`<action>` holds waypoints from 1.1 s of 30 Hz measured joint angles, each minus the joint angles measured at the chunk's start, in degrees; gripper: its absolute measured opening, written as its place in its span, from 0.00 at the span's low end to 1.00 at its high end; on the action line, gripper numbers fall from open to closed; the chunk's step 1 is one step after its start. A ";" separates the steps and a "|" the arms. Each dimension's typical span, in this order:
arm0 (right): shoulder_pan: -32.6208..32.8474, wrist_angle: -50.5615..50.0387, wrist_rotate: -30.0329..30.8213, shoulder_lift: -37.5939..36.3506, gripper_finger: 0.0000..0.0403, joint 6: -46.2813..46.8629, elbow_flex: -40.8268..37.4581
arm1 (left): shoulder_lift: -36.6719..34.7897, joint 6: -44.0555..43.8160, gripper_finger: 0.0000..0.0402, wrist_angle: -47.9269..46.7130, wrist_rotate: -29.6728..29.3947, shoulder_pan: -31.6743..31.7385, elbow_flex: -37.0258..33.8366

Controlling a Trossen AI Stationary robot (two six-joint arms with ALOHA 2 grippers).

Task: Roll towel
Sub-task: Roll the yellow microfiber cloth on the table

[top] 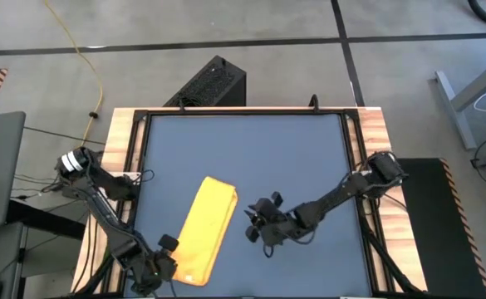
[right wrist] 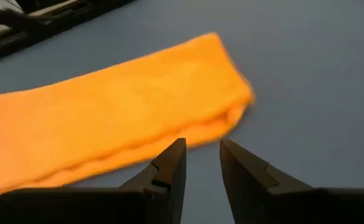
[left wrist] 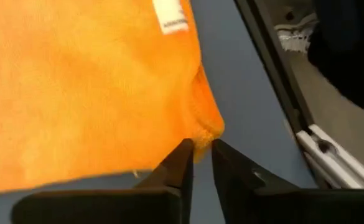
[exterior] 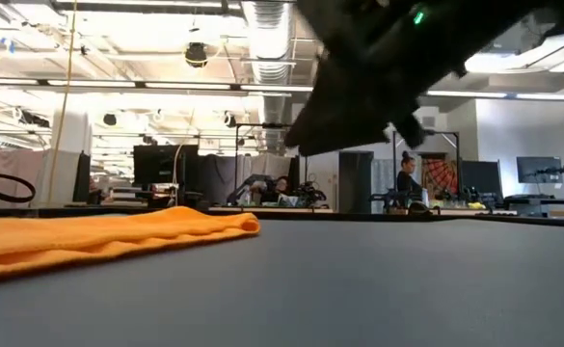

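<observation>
Two grippers are at the worktop's near half. Left gripper [top: 161, 267] sits at the near-left corner, right on the towel's near corner; in the left wrist view its fingertips [left wrist: 183, 155] stand a narrow gap apart with the cloth's corner [left wrist: 203, 134] at the gap's mouth. Pinched or just touching, can't tell from this angle. Towel [top: 204, 230] is folded into a long yellow-orange strip lying flat on the blue-grey worktop [top: 292, 158], running from near the near-left corner diagonally toward the middle. White label [left wrist: 169, 15] shows on the cloth close to the left gripper's end. Right gripper [top: 255, 223] hangs just right of the strip's far end, nothing between its fingers [right wrist: 169, 165], which stand parted; towel edge [right wrist: 231, 118] lies just ahead of them, not touching. Low view shows the strip [exterior: 108, 236] flat on the left, an arm dark and blurred overhead. Far half of the worktop is bare. Beyond the far edge a black box [top: 209, 83] stands on the floor.
</observation>
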 joint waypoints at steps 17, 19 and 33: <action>-10.77 -1.54 -8.96 9.29 0.22 -14.07 7.25 | -4.54 4.98 0.21 13.34 -27.38 -1.00 -5.51; -11.53 -1.82 -11.02 9.27 0.22 -14.59 7.25 | -4.54 4.79 0.19 18.63 -30.01 -0.12 -7.86; -12.28 -1.29 -8.55 11.94 0.22 -20.32 7.21 | -4.52 -0.29 0.08 42.07 -27.48 1.68 -21.18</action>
